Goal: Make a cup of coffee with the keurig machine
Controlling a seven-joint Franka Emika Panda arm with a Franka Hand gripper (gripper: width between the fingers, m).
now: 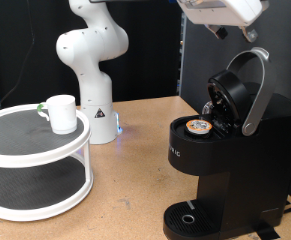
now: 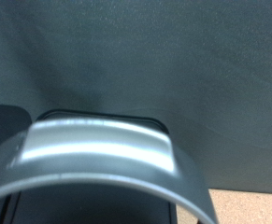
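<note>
The black keurig machine (image 1: 220, 150) stands at the exterior view's right with its hinged top (image 1: 230, 92) raised open and its grey handle (image 1: 255, 95) arched up. A coffee pod with an orange-marked lid (image 1: 198, 126) sits in the open chamber. The white mug (image 1: 61, 113) stands on the top tier of a round white stand (image 1: 35, 160) at the left. The robot hand (image 1: 225, 12) is at the top edge above the machine; its fingers show below it. The wrist view shows the grey handle (image 2: 103, 154) close up and blurred.
The arm's white base (image 1: 90, 70) stands at the back centre on the wooden table (image 1: 130, 190). A dark panel (image 1: 25, 40) backs the scene. The machine's round drip base (image 1: 190, 218) is at the bottom.
</note>
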